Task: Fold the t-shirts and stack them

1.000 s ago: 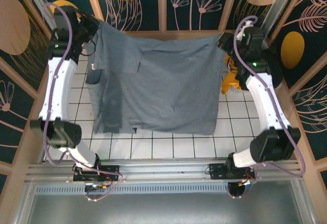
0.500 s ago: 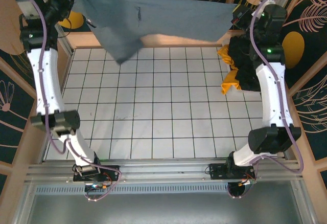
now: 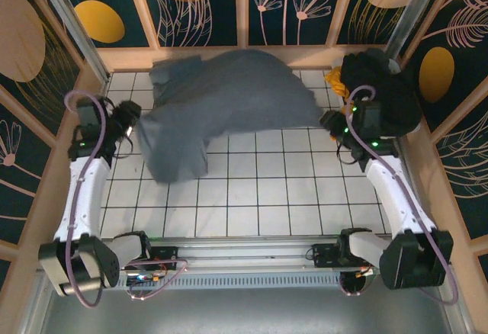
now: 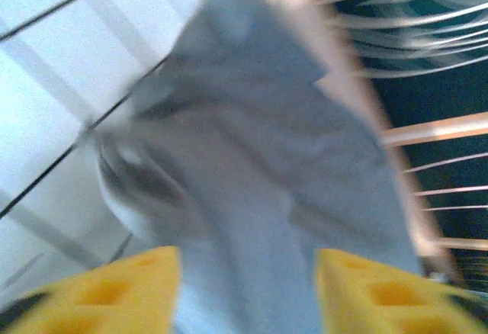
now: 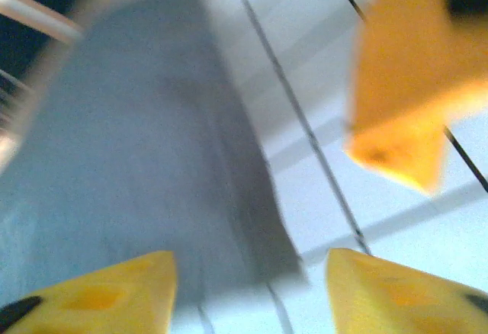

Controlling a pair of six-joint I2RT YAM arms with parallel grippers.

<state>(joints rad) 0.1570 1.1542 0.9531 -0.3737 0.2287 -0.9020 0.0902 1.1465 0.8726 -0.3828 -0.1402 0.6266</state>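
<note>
In the top view, the grey-blue t-shirt (image 3: 229,97) is seen rumpled over the far half of the tiled table (image 3: 305,197), with 1 lobe trailing toward the left gripper (image 3: 131,119). Half a second earlier it was stretched high between 2 shut claws. The right gripper (image 3: 333,124) is placed at the shirt's other end, beside the black and yellow-orange t-shirts (image 3: 381,75).

In the left wrist view, the yellow fingers (image 4: 114,292) are spread wide; cloth runs loosely between them and nothing is pinched.

In the right wrist view, the fingers (image 5: 396,292) are likewise parted, and the shirt's edge lies just ahead, ungripped.

A release is judged to have been made, and the shirt must be flattened before folding.
</note>
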